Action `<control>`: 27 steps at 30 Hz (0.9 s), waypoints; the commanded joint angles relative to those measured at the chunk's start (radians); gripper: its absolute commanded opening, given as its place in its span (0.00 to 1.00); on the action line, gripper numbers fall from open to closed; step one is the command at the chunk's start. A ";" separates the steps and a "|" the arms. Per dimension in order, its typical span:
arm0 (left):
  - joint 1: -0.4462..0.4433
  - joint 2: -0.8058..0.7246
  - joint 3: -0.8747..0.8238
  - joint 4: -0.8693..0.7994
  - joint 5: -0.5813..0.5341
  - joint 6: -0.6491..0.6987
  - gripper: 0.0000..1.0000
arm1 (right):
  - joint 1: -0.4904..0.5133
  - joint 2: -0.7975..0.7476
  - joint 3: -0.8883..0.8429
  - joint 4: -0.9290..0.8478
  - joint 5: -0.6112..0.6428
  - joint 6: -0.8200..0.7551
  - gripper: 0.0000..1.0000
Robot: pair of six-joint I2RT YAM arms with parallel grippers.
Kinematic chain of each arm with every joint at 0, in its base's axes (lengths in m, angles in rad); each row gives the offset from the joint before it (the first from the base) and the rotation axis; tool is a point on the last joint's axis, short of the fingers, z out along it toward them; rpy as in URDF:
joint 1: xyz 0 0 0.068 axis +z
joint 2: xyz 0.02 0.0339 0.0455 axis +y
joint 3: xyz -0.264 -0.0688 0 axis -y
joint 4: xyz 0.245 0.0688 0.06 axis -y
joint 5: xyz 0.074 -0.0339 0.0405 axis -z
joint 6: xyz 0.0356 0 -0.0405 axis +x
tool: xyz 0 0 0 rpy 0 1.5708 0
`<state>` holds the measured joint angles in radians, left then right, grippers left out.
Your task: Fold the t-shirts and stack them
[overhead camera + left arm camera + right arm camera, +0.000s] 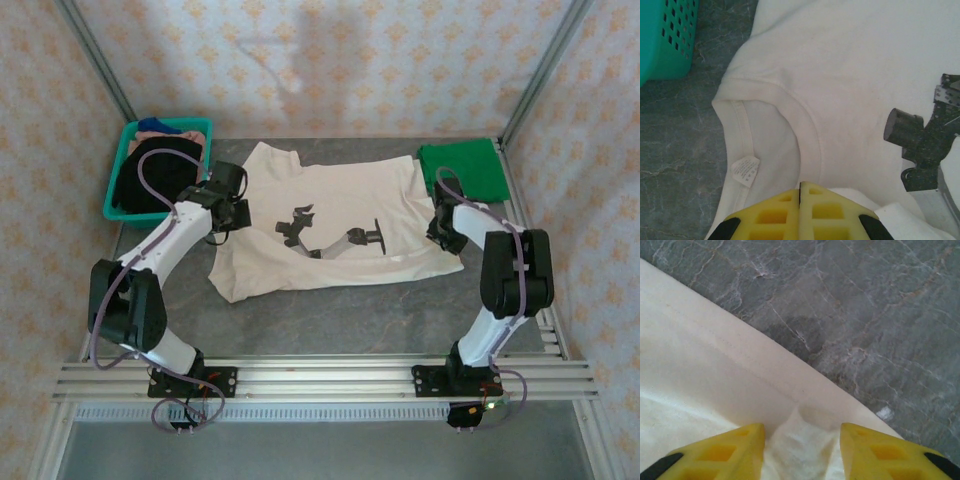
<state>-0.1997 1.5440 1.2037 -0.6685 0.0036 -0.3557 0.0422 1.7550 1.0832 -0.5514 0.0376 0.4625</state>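
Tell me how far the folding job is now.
Done: the green t-shirt looks folded at the far right corner. In hand: the cream t-shirt has its near side folded over part of its print; the right gripper, open, straddles a ridge of its hem, and the left gripper is shut by the collar. Left: finishing folding it and stacking both.

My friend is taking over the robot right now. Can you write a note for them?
Left fingers: shut, at the cream shirt's collar; whether they grip cloth cannot be told.
Right fingers: apart, with a bunch of the hem between them.
The cream shirt lies on the table with its near side folded over part of its print; the green shirt sits folded at the far right corner.
To do: finish folding the cream shirt, stack both.
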 commanded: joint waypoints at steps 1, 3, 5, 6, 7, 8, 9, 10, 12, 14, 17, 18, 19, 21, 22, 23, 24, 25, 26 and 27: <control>0.012 -0.057 0.040 -0.025 -0.005 0.027 0.00 | -0.008 0.009 0.021 0.002 0.039 -0.031 0.31; 0.012 -0.072 0.040 -0.029 -0.004 0.025 0.00 | -0.008 0.001 0.029 -0.008 0.049 -0.033 0.17; 0.012 -0.083 0.036 -0.033 -0.002 0.024 0.00 | -0.008 -0.028 0.031 -0.018 0.057 -0.040 0.08; 0.012 -0.089 0.033 -0.036 -0.003 0.024 0.00 | -0.008 -0.055 0.026 -0.022 0.063 -0.041 0.05; 0.012 -0.095 0.030 -0.036 -0.004 0.023 0.00 | -0.008 -0.081 0.020 -0.017 0.066 -0.042 0.03; 0.011 -0.098 0.026 -0.036 -0.004 0.022 0.00 | -0.008 -0.114 0.007 0.001 0.066 -0.045 0.01; 0.012 -0.101 0.021 -0.034 -0.004 0.022 0.00 | -0.008 -0.144 -0.008 0.018 0.065 -0.048 0.00; 0.011 -0.102 0.017 -0.033 -0.005 0.022 0.00 | -0.008 -0.167 -0.021 0.031 0.068 -0.045 0.00; 0.012 -0.100 0.017 -0.039 -0.018 0.017 0.00 | -0.008 -0.206 -0.055 0.066 0.069 -0.035 0.00; 0.012 -0.102 0.013 -0.038 -0.032 0.013 0.00 | -0.008 -0.226 -0.087 0.102 0.075 -0.026 0.00; 0.014 -0.096 0.003 -0.022 -0.063 -0.003 0.00 | -0.008 -0.226 -0.116 0.150 0.087 -0.023 0.00; 0.017 -0.088 0.004 -0.019 -0.065 -0.008 0.00 | -0.008 -0.217 -0.122 0.169 0.091 -0.024 0.00; 0.017 -0.079 0.006 -0.015 -0.067 -0.009 0.00 | -0.008 -0.208 -0.129 0.192 0.087 -0.023 0.00; 0.017 -0.047 0.022 -0.009 -0.060 -0.009 0.00 | -0.008 -0.169 -0.113 0.209 0.056 -0.028 0.01; 0.017 -0.027 0.037 -0.008 -0.052 -0.007 0.00 | -0.008 -0.151 -0.101 0.210 0.043 -0.029 0.01; 0.016 -0.002 0.054 -0.008 -0.047 -0.003 0.00 | -0.008 -0.130 -0.086 0.201 0.042 -0.025 0.01; 0.016 0.022 0.071 -0.012 -0.045 -0.004 0.00 | -0.008 -0.116 -0.075 0.197 0.043 -0.025 0.01; 0.016 0.039 0.087 -0.017 -0.044 -0.002 0.00 | -0.008 -0.110 -0.072 0.199 0.047 -0.029 0.01; 0.017 0.055 0.100 -0.019 -0.044 0.000 0.00 | -0.008 -0.105 -0.071 0.203 0.056 -0.031 0.01; 0.016 0.068 0.111 -0.021 -0.046 0.001 0.00 | -0.008 -0.107 -0.072 0.211 0.067 -0.035 0.01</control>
<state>-0.1936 1.5780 1.2690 -0.6804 -0.0147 -0.3496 0.0422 1.6405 0.9798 -0.3683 0.0753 0.4290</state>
